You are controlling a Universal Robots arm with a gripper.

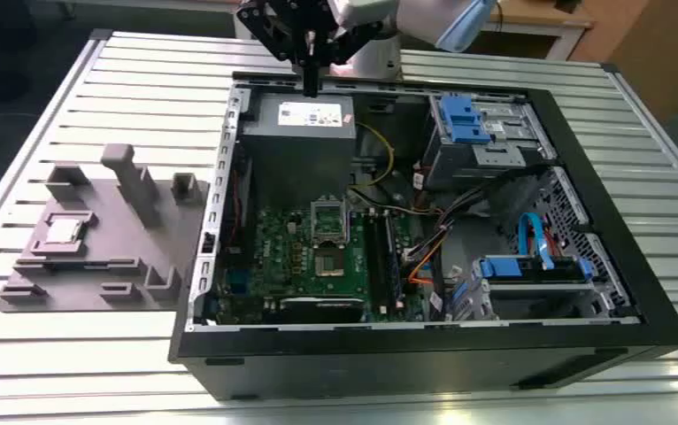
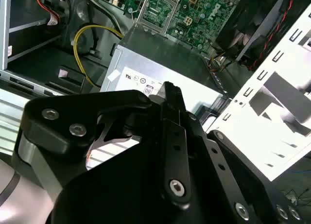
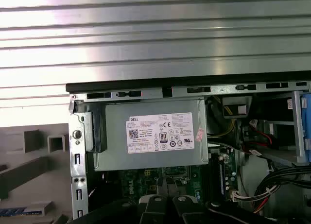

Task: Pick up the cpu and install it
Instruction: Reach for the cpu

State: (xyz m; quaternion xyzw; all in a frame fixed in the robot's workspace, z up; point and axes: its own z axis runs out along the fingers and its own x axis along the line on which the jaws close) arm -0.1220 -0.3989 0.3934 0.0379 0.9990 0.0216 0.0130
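Above the far edge of the open black computer case: our black robot hand hangs at the exterior view's top centre, near the grey metal power-supply box.
Hand state: fingers pressed together, gripping nothing that we see.
Cpu: small silvery square cpu lies on the grey plastic tray, left-middle of the exterior view, well apart from the hand.
Socket: metal-framed socket sits on the green motherboard inside that case.

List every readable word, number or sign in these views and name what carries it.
White label on the grey power supply: "DELL" and "80"; finer print too small to quote.
Pink sticker at its edge: unreadable.
cpu on the grey tray: no marking legible.
Motherboard: "DELL".
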